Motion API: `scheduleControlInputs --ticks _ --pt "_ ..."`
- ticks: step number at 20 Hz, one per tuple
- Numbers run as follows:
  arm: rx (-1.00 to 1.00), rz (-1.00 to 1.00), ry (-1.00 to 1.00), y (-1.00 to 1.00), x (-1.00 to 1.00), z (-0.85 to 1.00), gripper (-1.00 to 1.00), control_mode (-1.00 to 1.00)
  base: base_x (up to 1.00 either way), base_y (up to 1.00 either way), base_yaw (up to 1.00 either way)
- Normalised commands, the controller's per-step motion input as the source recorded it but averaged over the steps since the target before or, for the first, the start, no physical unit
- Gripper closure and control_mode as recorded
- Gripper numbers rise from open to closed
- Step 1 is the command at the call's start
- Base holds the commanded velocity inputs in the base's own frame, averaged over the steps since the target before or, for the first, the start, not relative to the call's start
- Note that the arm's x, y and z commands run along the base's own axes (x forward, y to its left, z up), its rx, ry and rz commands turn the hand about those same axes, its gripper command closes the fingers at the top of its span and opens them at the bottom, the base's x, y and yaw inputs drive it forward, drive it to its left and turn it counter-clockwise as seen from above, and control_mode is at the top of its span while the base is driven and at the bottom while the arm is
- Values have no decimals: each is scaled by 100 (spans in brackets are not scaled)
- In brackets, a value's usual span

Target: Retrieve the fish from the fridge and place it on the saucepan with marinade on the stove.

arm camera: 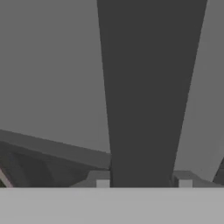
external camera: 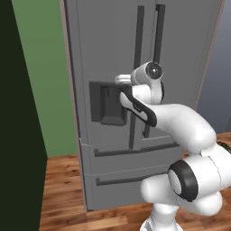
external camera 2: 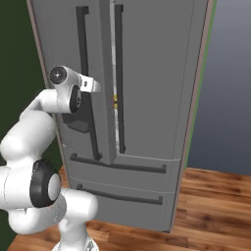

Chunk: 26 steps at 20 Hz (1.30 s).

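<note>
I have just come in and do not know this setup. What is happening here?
The white robot arm has its gripper at the long dark left door handle of the tall grey double-door fridge. One finger stands on each side of the handle. In the right base view the left door stands slightly ajar; the drawers below are closed.

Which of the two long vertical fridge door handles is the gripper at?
The left door's handle: in the hand view it runs between the gripper fingertips. The right door's handle stands clear, beside a slightly open door seam.

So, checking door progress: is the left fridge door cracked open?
Yes, in the right base view the left door stands slightly ajar, a bright gap beside its edge.
</note>
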Motion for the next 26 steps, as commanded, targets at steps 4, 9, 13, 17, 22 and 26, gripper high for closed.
scheduleControlInputs --ticks 4,9,13,17,22,26 --pt "0 0 0 100 -68 0 100 -100 0 0 0" --pt "0 -3 0 100 -59 0 100 -100 0 0 0" --pt "0 -6 0 100 -50 0 100 -100 0 0 0" --pt "0 -6 0 100 -44 0 100 -100 0 0 0" --pt "0 -2 0 97 -80 0 -100 -100 0 0 0" --pt "2 0 0 26 -100 0 -100 -100 0 0 0"
